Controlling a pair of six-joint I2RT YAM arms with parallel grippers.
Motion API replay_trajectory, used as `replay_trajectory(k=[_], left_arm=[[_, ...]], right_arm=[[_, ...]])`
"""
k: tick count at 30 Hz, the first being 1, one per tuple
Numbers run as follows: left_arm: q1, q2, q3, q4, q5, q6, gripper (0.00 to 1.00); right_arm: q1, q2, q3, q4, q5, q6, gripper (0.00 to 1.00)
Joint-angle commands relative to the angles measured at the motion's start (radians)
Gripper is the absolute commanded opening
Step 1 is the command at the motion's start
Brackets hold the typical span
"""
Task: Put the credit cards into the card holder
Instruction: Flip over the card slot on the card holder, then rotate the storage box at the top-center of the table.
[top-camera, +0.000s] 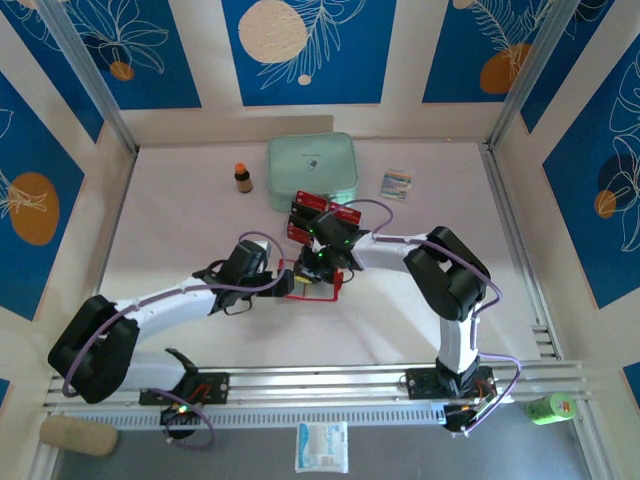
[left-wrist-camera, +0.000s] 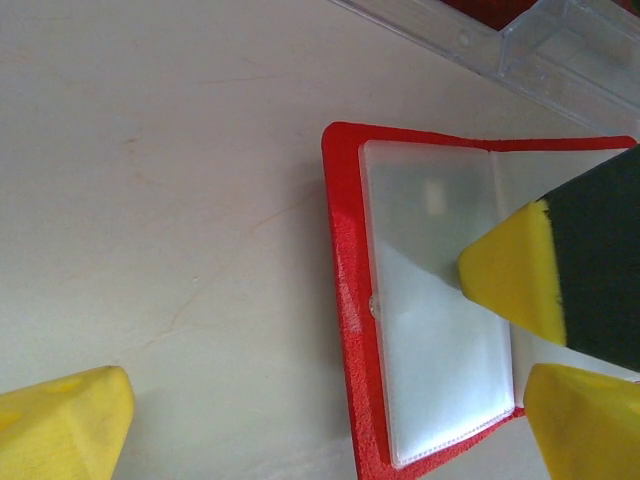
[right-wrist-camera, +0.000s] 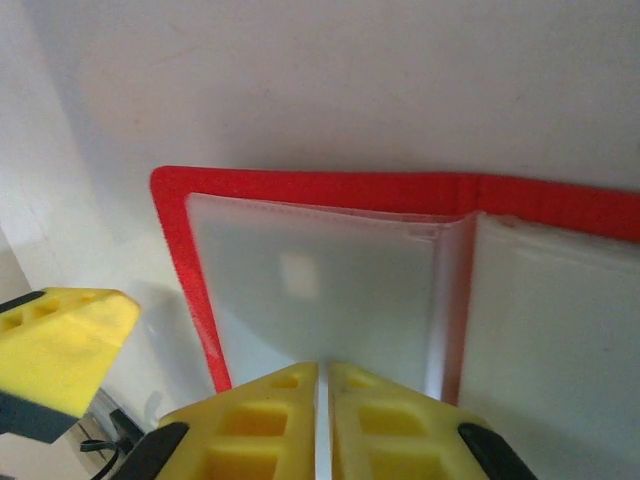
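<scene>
Lying open on the white table, the card holder is showing its clear pockets with the red border around them. It is sitting near the middle of the table, between the two arms and right under both tools.

The right gripper is coming down on one clear pocket, close to the middle fold. Its yellow fingers are standing almost together, with just a thin pale line between them. I cannot tell if this line is a sheet of the pocket, so I cannot tell whether it is pinching anything.

The left gripper is hovering low over the outer edge of the card holder. Its fingers are spreading very wide, one over the bare table and the other near a corner of the holder, and it is gripping nothing.

The credit cards are lying in a small red and dark pile farther back, apart from the card holder, just in front of the mint-green case. The right arm is partly covering them. A clear plastic piece is lying just beyond the holder. A small bottle is standing to the left of the case, and a striped packet is lying to its right.
</scene>
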Motion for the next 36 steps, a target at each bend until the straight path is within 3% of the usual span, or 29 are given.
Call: replay_trajectory(k=[1, 16, 23, 29, 36], left_arm=[[0.009, 0.018, 0.011, 0.005, 0.0, 0.012, 1.0], [0.009, 0.137, -0.014, 0.062, -0.031, 0.014, 1.0], [0.009, 0.155, -0.036, 0.07, -0.043, 0.005, 1.0], [0.009, 0.153, -0.047, 0.073, -0.054, -0.006, 1.0], [0.01, 0.153, -0.048, 0.072, -0.057, -0.003, 1.0]], right_arm=[[-0.003, 0.027, 0.012, 0.011, -0.032, 0.014, 0.09], [-0.02, -0.057, -0.008, 0.008, -0.039, 0.005, 0.09], [-0.073, -0.14, 0.017, -0.074, -0.004, -0.08, 0.11], [-0.091, -0.072, 0.176, -0.259, 0.073, -0.246, 0.11], [-0.073, 0.051, 0.326, -0.335, 0.102, -0.337, 0.09]])
